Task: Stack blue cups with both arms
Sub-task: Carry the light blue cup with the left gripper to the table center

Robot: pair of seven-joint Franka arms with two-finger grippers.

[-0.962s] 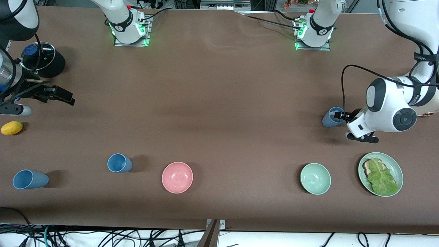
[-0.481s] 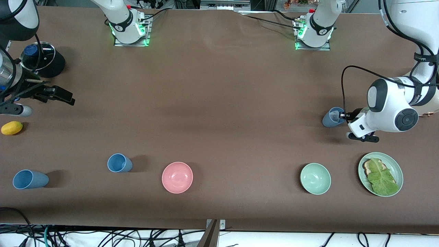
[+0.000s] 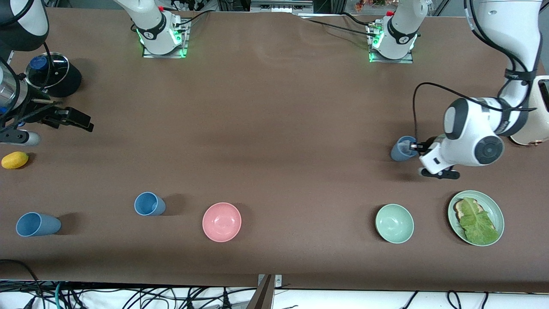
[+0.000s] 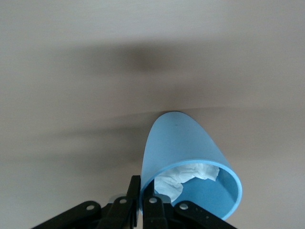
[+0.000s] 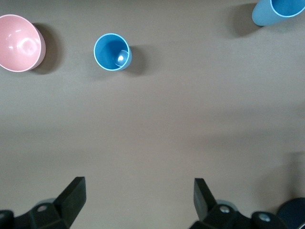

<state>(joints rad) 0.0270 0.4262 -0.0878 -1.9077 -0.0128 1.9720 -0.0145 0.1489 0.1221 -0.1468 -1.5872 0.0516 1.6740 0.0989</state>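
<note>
Left gripper [image 3: 415, 146] mostly hidden under own wrist; jaws clamped on rim of grey-blue cup [image 3: 402, 149], white crumpled paper inside, over table [image 3: 274, 128] near left arm's end. Right gripper [image 5: 138, 195] spread wide, waiting near lemon [image 3: 15, 160]. Two blue cups [image 3: 149, 204] [image 3: 36, 224] upright near pink bowl [image 3: 221, 222].

The front camera sits high up across the table [image 3: 274, 128] and looks down at all of it, facing both robots. The left wrist camera is very close to one blue cup [image 4: 188, 160], which the front view shows too. The right wrist camera looks down from higher at another cup [image 5: 112, 52] and a pink bowl [image 5: 19, 43], which the front view also shows.
</note>
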